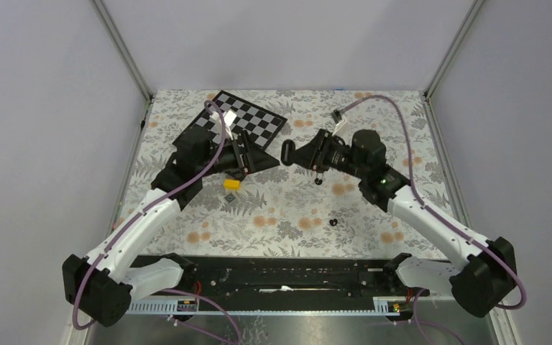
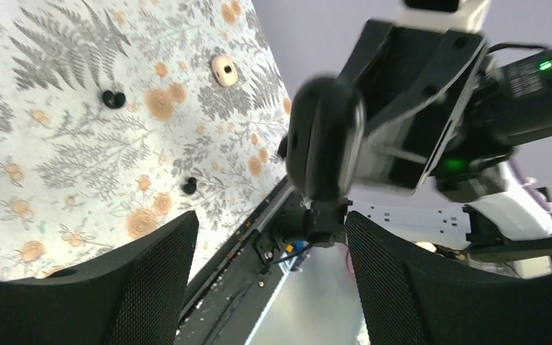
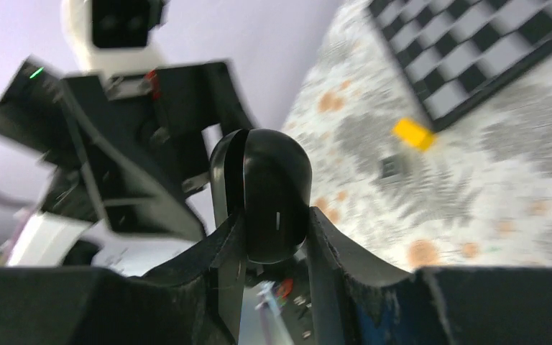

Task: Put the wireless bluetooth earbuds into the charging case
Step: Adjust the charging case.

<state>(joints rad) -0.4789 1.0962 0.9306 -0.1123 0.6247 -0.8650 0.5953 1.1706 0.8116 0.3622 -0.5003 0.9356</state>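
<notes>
My right gripper [image 1: 303, 154] is shut on the charging case [image 1: 290, 152], a rounded black shell, and holds it above the table. In the right wrist view the case [image 3: 262, 192] sits squeezed between my fingers [image 3: 330, 251]. My left gripper [image 1: 248, 154] is open and empty, facing the case from the left with a gap between them. In the left wrist view the case [image 2: 323, 136] hangs just beyond my open gripper [image 2: 269, 241]. One pale beige object [image 2: 223, 70] lies on the floral cloth. Two small black pieces [image 1: 318, 180] [image 1: 333, 221] lie on the cloth; they also show in the left wrist view [image 2: 113, 98] [image 2: 189, 186].
A small yellow block [image 1: 231, 184] lies on the cloth below my left gripper, also seen in the right wrist view [image 3: 413, 134]. A checkerboard [image 1: 241, 121] lies at the back left. Grey walls close in three sides. A black rail [image 1: 280, 277] runs along the near edge.
</notes>
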